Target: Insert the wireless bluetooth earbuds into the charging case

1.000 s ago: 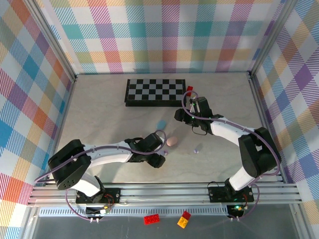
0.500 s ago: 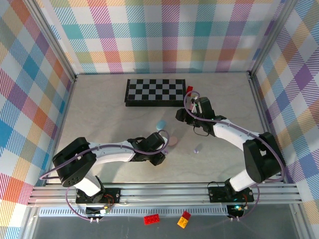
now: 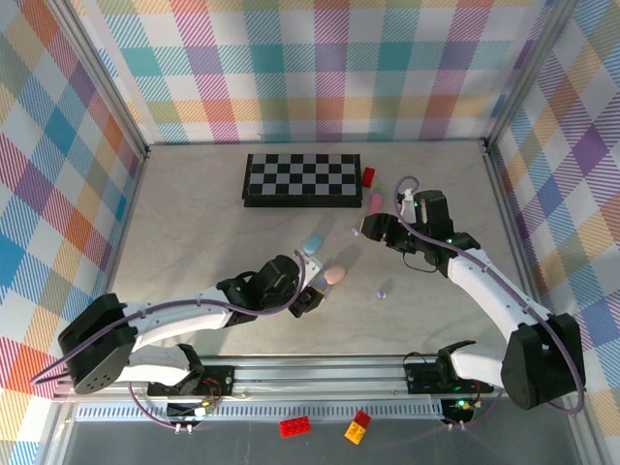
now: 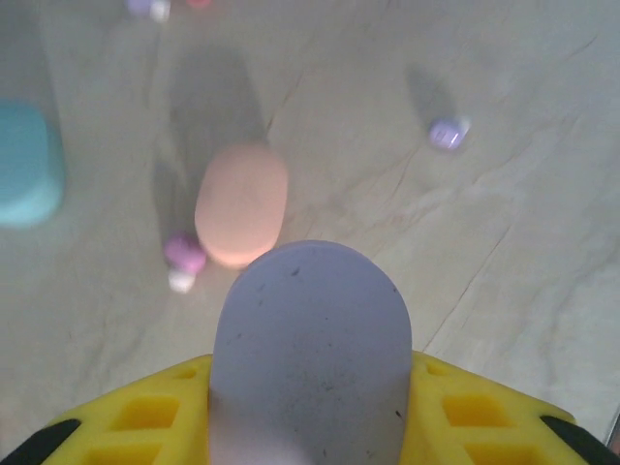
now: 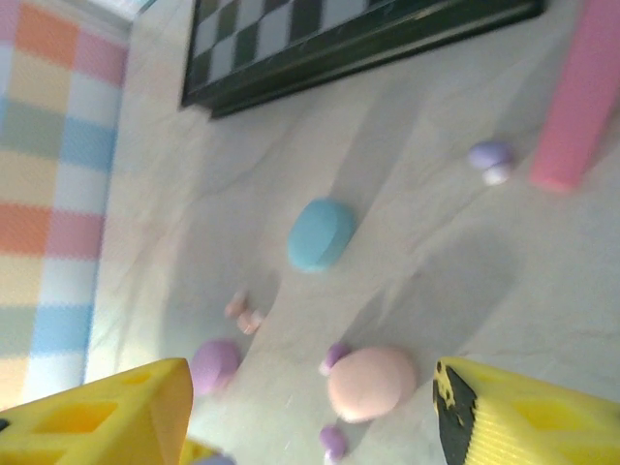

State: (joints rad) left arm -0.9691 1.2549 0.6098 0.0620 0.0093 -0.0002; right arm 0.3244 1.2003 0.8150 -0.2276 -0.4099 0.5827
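Earbud (image 4: 182,257), tiny, magenta, white-tipped, just beside peach case (image 4: 240,203)

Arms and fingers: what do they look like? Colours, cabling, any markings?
The left arm and right arm both have white link shells with black joint housings. A thin lilac cable loops loosely along each. The fingers are bright yellow plastic with square recessed pockets and black trim at the edges. No markings are readable.
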